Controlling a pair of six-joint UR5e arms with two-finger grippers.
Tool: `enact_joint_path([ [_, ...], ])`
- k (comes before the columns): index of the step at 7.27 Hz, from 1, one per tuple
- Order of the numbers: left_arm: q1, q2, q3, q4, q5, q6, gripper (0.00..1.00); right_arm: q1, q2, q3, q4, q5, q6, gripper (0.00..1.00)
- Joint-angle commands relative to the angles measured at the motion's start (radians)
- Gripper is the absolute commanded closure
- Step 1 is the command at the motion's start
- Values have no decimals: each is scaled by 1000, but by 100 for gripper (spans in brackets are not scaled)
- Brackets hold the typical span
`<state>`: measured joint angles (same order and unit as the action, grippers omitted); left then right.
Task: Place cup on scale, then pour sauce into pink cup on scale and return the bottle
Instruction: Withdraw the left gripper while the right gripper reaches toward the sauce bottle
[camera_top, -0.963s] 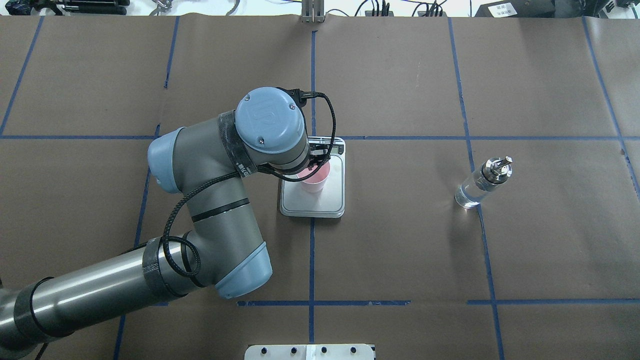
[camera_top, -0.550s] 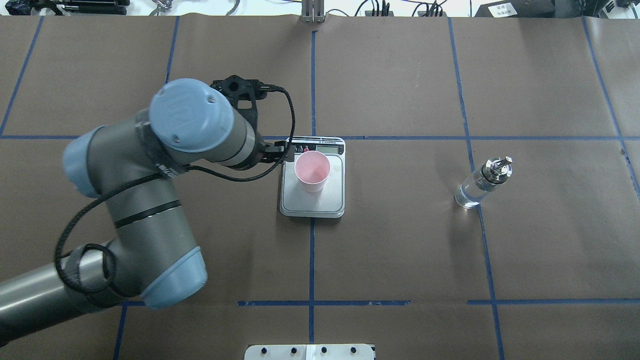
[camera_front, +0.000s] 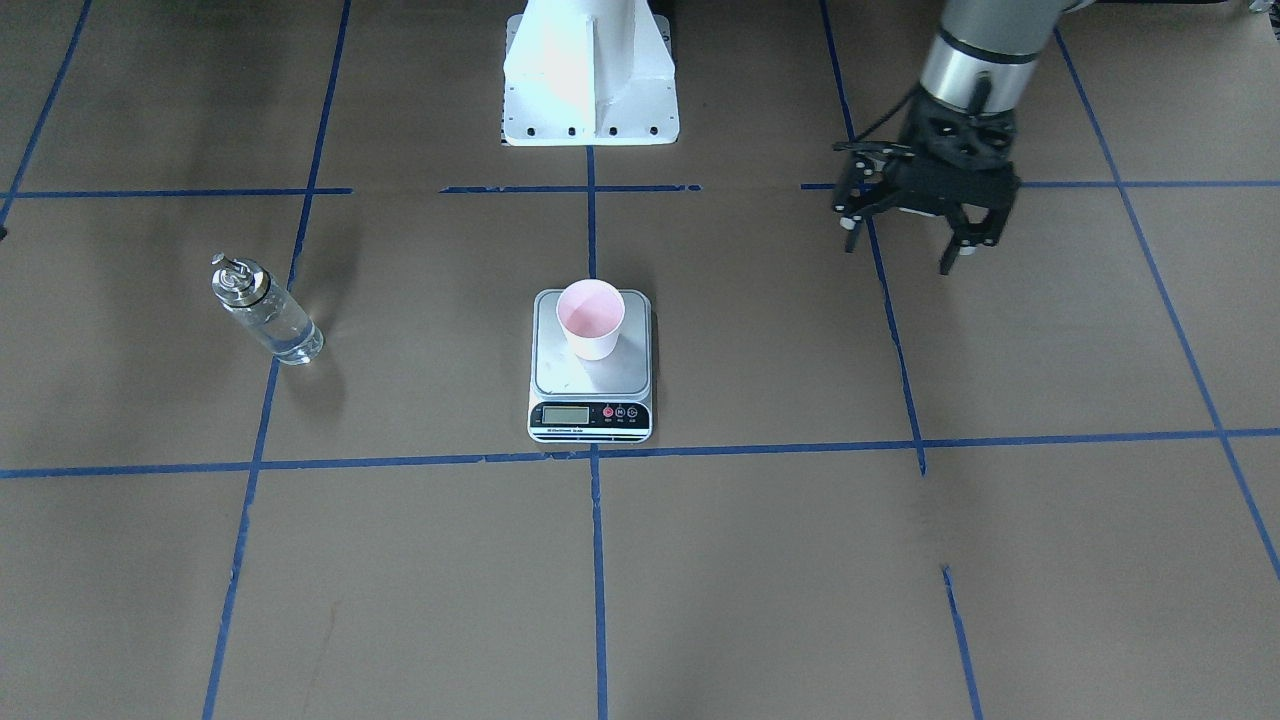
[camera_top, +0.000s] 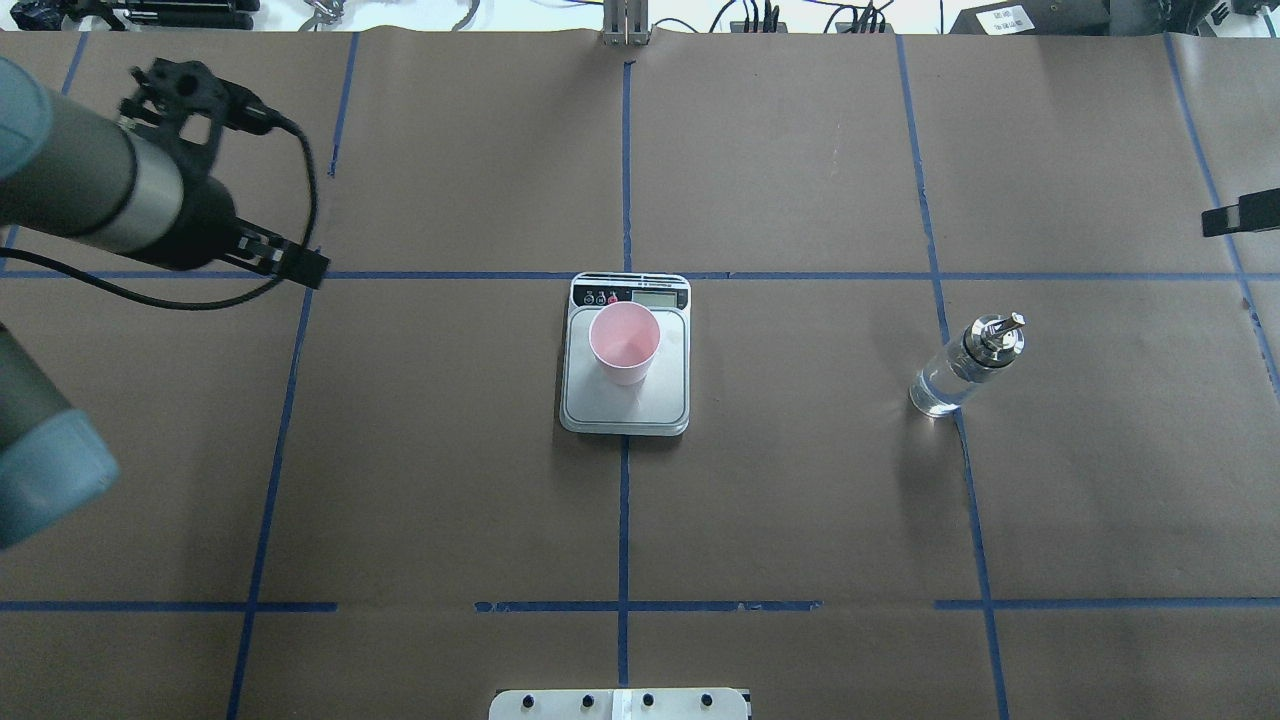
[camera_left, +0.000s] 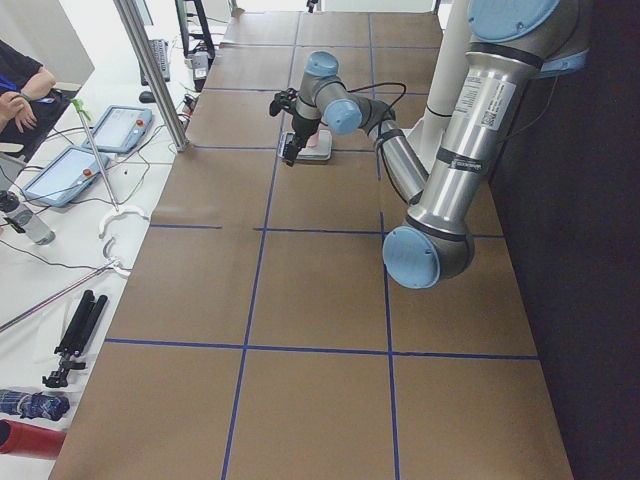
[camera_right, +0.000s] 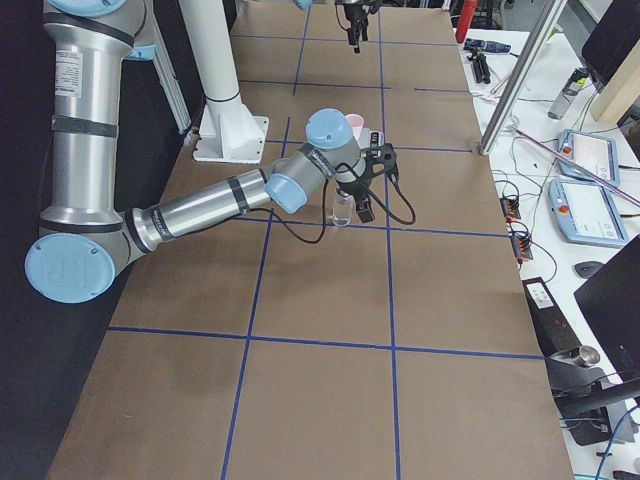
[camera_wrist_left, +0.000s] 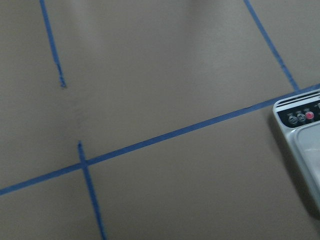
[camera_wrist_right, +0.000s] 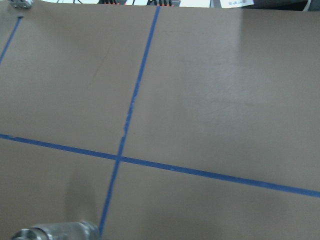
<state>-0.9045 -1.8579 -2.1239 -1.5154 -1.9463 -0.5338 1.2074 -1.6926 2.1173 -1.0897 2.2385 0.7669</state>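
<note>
The cup (camera_top: 624, 345), pale pink with a deeper pink inside and tapering to its base, stands upright on the silver platform of the scale (camera_top: 625, 412). It is well apart from the left claw (camera_front: 905, 240), off to that claw's right. That claw hangs above the bare counter (camera_top: 800, 500), fingers spread wide, holding nothing. The bottle (camera_top: 955, 375), clear glass with a shiny metal spout cap and colourless sauce (camera_top: 932, 397) inside, stands upright near the right claw (camera_right: 368, 195). I cannot tell whether that claw is wide or narrow
</note>
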Motion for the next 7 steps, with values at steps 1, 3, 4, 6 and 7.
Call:
enact_joint_path([
  [1,-323,165,42,-5,-135,460,0,-342,-16,151,20,-336,338,0],
  [3,-468,236,123,-5,-184,522,0,-616,-73,222,16,-683,465,0],
  [4,-505,244,142,-6,-186,523,0,-741,-106,228,16,-873,517,0],
  [6,-507,249,136,-6,-186,520,0,-958,-169,199,28,-1221,624,0],
  [7,-507,249,136,-6,-186,519,0,-992,-159,155,30,-1300,637,0],
])
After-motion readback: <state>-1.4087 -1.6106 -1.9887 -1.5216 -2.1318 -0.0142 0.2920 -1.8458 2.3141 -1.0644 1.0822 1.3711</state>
